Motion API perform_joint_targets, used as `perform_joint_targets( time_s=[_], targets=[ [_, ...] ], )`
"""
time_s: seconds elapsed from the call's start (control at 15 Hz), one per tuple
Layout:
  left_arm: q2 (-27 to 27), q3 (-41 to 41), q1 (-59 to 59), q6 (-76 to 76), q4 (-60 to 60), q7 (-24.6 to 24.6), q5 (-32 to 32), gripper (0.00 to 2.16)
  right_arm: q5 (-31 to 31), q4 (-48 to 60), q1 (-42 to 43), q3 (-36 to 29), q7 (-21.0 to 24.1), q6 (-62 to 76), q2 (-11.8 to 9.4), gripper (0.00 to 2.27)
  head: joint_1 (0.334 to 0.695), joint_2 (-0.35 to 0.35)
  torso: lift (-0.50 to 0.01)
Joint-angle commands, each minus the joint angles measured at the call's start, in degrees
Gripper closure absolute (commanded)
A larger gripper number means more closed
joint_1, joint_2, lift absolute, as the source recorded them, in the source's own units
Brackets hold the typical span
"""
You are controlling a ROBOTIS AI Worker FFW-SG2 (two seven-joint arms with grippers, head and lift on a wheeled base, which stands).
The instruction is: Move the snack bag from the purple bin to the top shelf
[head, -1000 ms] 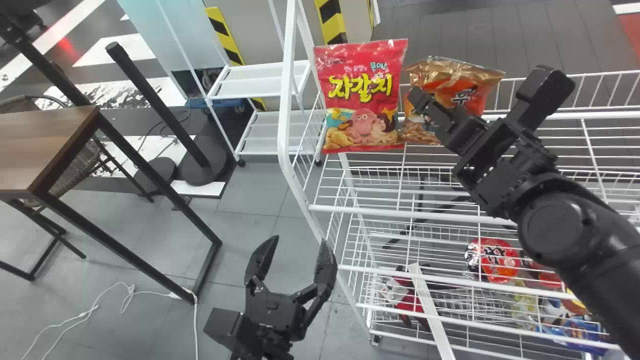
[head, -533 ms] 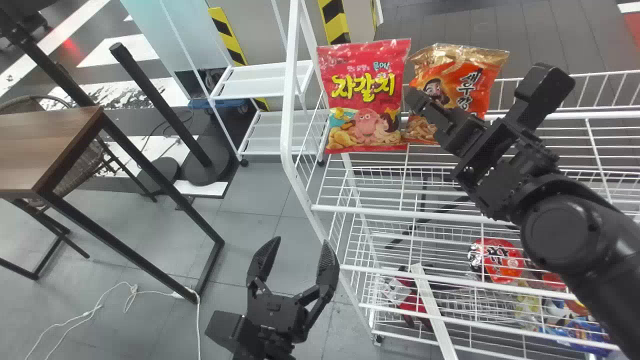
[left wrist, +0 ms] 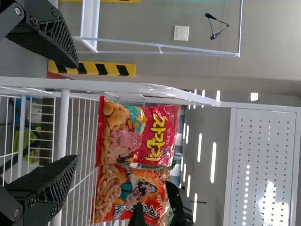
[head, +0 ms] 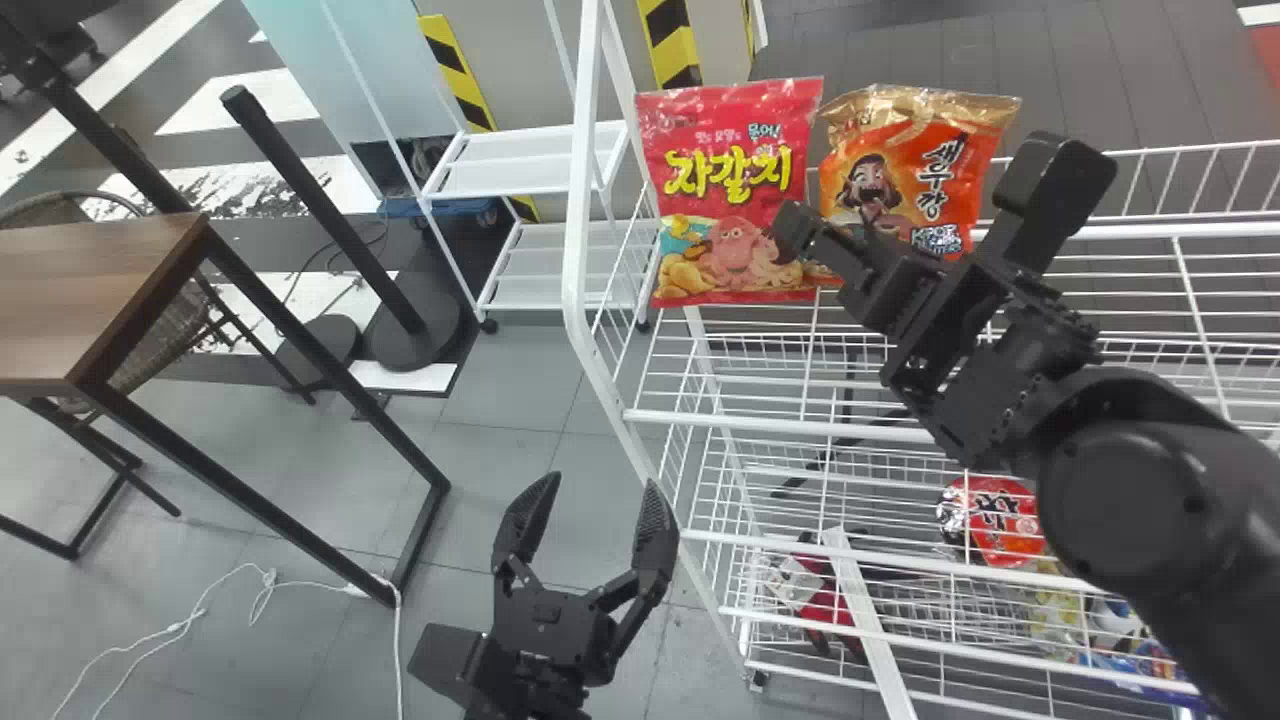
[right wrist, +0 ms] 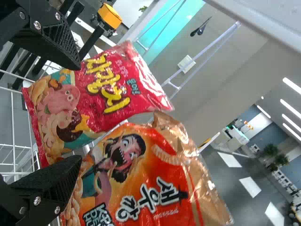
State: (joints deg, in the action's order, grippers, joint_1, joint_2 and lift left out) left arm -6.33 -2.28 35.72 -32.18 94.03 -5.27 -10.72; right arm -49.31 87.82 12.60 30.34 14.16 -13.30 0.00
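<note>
In the head view, grey floor tiles [head: 510, 400] spread across the lower left and middle; a wood-topped table [head: 90, 290] stands at the left edge by a woven chair [head: 160, 340], a black post [head: 315, 205] leans at upper left, a white cable [head: 180, 628] curls at lower left, and a white cart [head: 520, 150] sits at upper centre. The left wrist view has a grey wall [left wrist: 273, 37] at upper right; bright light strips [right wrist: 292, 85] and green plants [right wrist: 270, 150] lie toward the right wrist view's right edge.
</note>
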Motion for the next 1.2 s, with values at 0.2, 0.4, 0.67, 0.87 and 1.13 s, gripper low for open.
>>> perform_joint_targets(
  time_s=[0.2, 0.4, 0.67, 0.87, 1.13],
  targets=[
    [-0.17, -0.27, 0.85, -0.38, 1.24, 0.0, 0.0, 0.15, 11.51, 14.93, -7.94, -0.28, 5.79, -2.31, 0.05, 0.17, 0.695, 0.35, 0.0],
    [-0.17, -0.27, 1.46, -0.38, 2.03, 0.0, 0.0, 0.15, 18.63, 24.86, -16.29, -4.41, 7.11, -4.95, -9.05, 0.17, 0.695, 0.35, 0.0],
    [-0.17, -0.27, 2.69, -0.38, 3.26, 0.08, 0.09, 0.15, 25.66, 30.57, -29.12, -12.41, 4.39, -4.59, -15.03, 0.17, 0.695, 0.283, 0.0],
    [-0.17, -0.35, 3.92, -0.38, 4.23, 0.26, 0.53, 0.15, 30.32, 33.39, -39.23, -18.92, -3.61, -0.55, -15.03, 0.17, 0.695, 0.209, 0.0],
    [-0.17, -0.27, 5.51, -2.13, 5.02, 0.7, 1.67, 0.15, 32.08, 31.98, -49.08, -25.42, -9.94, 14.39, -14.68, 0.17, 0.695, 0.154, 0.0]
  ],
)
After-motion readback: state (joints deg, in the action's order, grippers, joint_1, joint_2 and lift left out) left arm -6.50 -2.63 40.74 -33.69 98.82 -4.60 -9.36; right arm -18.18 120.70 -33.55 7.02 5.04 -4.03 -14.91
